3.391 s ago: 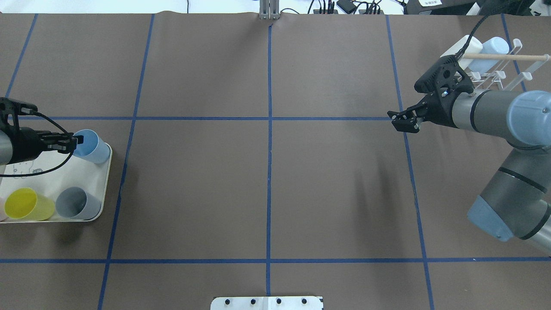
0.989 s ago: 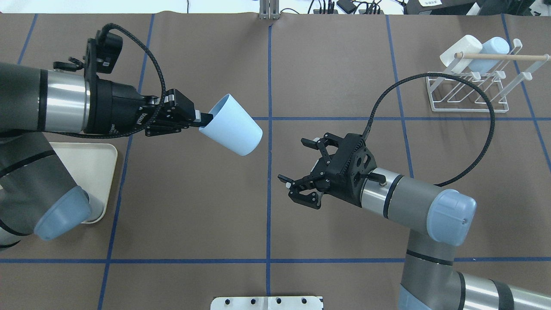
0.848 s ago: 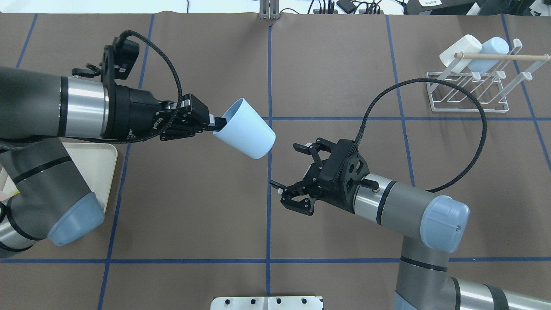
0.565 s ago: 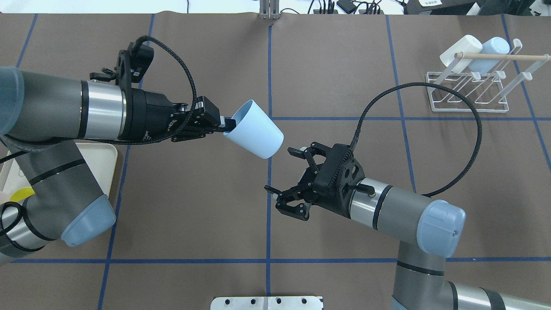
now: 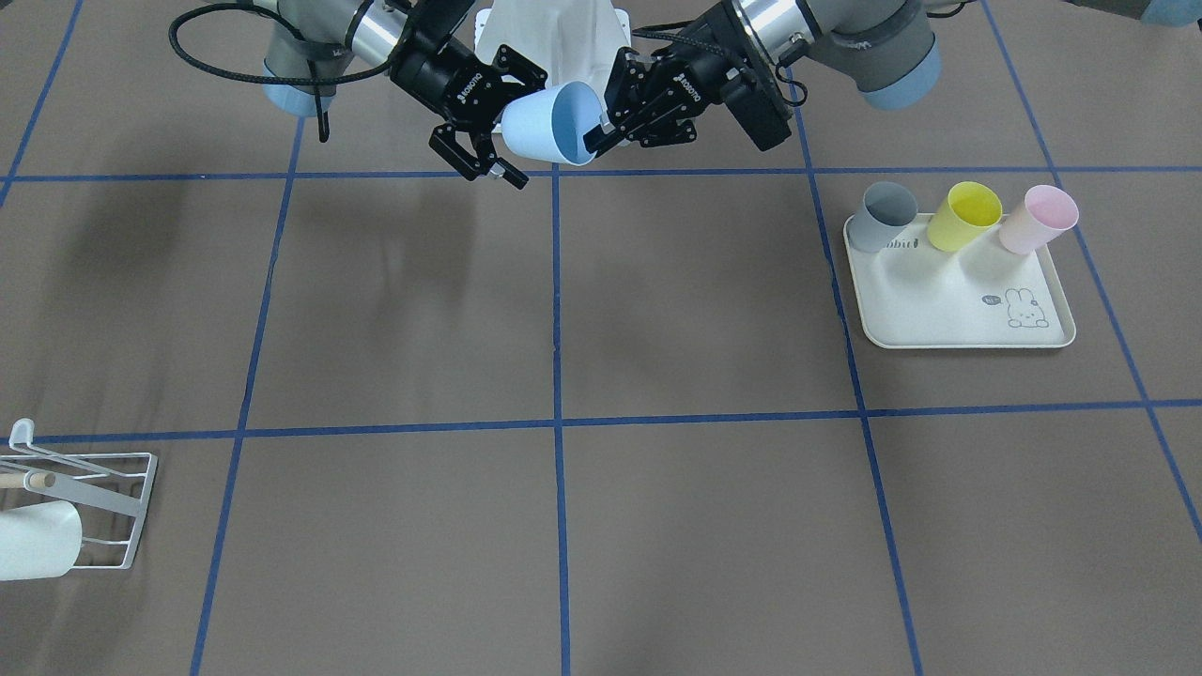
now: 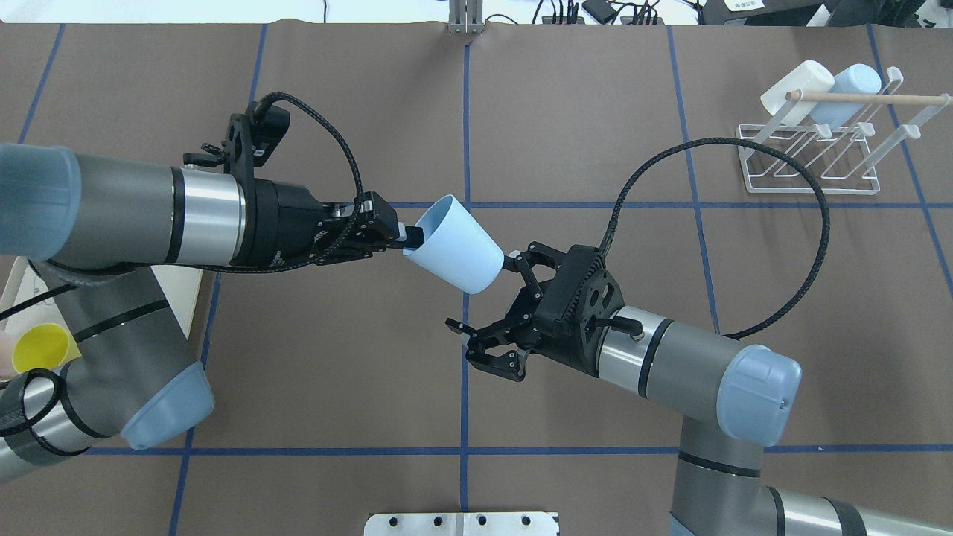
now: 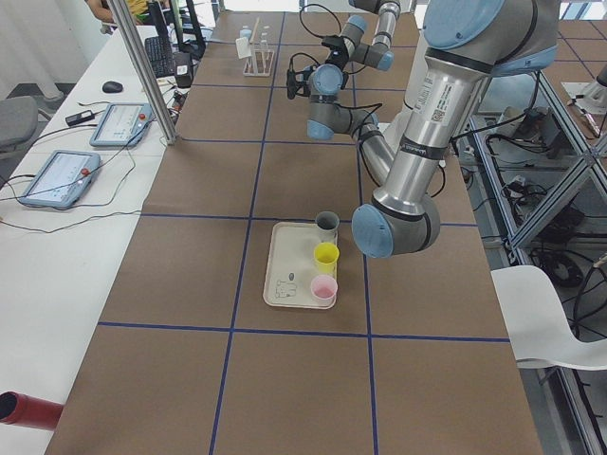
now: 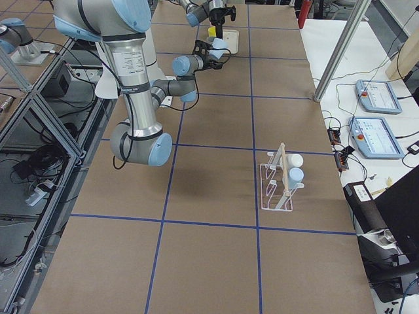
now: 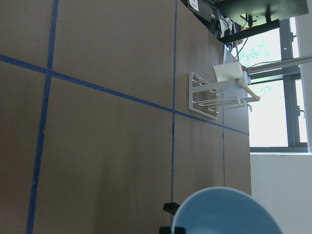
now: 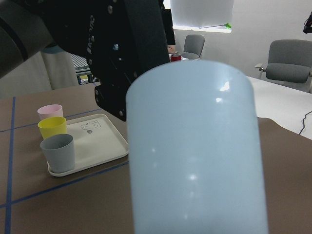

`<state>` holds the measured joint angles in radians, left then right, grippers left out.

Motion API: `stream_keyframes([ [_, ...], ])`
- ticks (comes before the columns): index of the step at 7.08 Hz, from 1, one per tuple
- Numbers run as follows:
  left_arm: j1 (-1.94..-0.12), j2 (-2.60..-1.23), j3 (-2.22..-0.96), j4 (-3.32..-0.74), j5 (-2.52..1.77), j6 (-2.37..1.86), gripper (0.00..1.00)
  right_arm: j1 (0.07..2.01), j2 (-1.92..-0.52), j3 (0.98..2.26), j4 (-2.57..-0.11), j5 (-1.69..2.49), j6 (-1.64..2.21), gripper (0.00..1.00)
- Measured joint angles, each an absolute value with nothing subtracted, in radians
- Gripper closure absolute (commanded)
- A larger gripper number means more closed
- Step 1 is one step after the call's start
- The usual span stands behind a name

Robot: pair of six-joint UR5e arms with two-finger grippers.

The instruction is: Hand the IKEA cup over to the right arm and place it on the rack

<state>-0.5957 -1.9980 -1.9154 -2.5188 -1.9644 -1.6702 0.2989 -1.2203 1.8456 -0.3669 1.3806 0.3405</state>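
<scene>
overhead exterior: cup [image 6: 454, 242] partly within spread right hand [image 6: 481, 292].

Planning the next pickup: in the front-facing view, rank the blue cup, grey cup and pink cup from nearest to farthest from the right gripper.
1. The blue cup, in the left gripper, at the open right gripper.
2. The grey cup, at the tray's end nearer the grippers.
3. The pink cup, at the tray's other end.
</scene>
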Motion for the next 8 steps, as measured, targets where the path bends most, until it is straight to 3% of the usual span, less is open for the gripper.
stream_keyframes([
  [5,-0.590,-1.988,-1.896,-2.519,-1.957,-1.666,1.00,0.301,-1.220,1.853,-0.367,1.381,0.340,0.01],
  [6,-0.590,-1.987,-1.893,-2.519,-1.957,-1.665,1.00,0.302,-1.220,1.853,-0.367,1.380,0.339,0.07],
  [8,-0.592,-1.987,-1.893,-2.519,-1.957,-1.664,1.00,0.304,-1.220,1.857,-0.367,1.380,0.338,0.43],
])
